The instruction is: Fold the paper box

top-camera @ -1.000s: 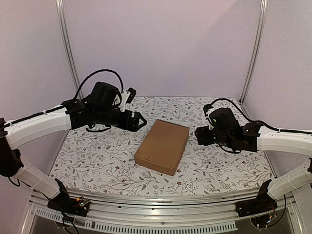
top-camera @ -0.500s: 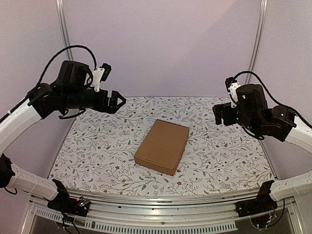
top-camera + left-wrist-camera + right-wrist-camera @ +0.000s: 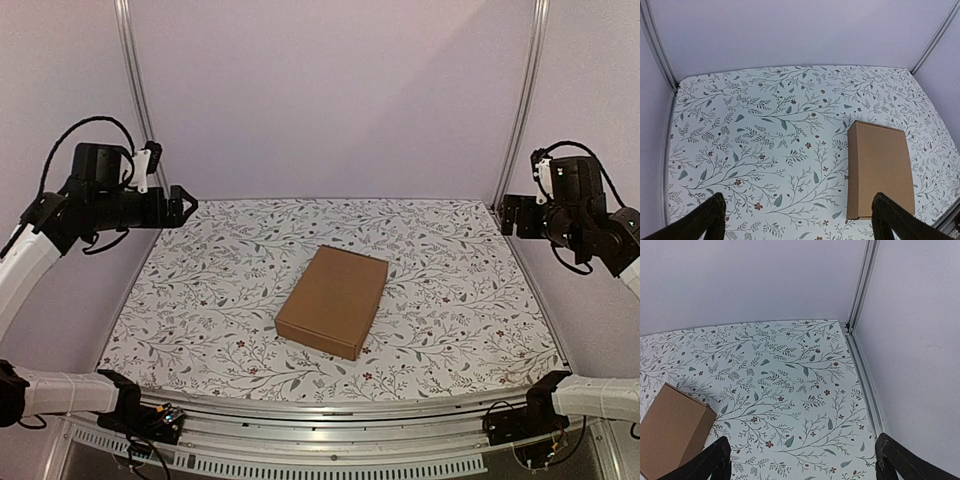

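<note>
The paper box (image 3: 333, 300) is a closed, shallow brown cardboard box lying flat in the middle of the floral table cover. It also shows in the left wrist view (image 3: 880, 170) and at the lower left of the right wrist view (image 3: 671, 430). My left gripper (image 3: 183, 205) is raised high at the far left, open and empty, well away from the box; its fingertips (image 3: 710, 215) frame bare cloth. My right gripper (image 3: 508, 215) is raised high at the far right, open and empty, with its fingertips (image 3: 715, 457) spread wide.
The floral cover (image 3: 220, 300) spans the table. Purple walls close in the back and both sides, with metal corner posts (image 3: 520, 100) at the back left and right. An aluminium rail (image 3: 320, 410) runs along the near edge.
Both arms have lifted and swung outward, away from the box, the left to the far left and the right to the far right. The box has not moved.
</note>
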Controlling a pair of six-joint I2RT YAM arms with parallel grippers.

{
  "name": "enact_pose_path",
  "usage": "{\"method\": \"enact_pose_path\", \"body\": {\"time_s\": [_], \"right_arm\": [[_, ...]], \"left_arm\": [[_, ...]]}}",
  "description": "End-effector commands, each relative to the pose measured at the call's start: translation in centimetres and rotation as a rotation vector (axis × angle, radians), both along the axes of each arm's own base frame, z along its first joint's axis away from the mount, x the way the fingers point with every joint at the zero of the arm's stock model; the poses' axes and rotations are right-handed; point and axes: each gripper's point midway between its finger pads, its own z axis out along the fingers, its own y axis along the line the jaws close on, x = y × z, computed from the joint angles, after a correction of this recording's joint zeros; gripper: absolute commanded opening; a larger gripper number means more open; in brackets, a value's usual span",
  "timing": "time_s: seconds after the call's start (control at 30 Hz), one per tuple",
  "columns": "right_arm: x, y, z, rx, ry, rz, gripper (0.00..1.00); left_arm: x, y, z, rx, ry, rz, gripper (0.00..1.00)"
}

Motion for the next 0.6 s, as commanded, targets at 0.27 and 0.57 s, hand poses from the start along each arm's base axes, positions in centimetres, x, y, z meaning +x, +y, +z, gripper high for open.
{"method": "enact_pose_path", "body": {"time_s": [0.27,0.57], "right_arm": [[-0.9,-0.1,-3.0,-0.032,-0.041,0.056,0.99],[-1.8,0.7,-2.0,0.034,-0.086,0.115,0.99]], "left_arm": [[-1.8,-0.6,-1.2,-0.108,-0.153,-0.062,1.00],[-3.1,-1.0,-0.4,-0.135,-0.206,-0.112,0.99]]}}
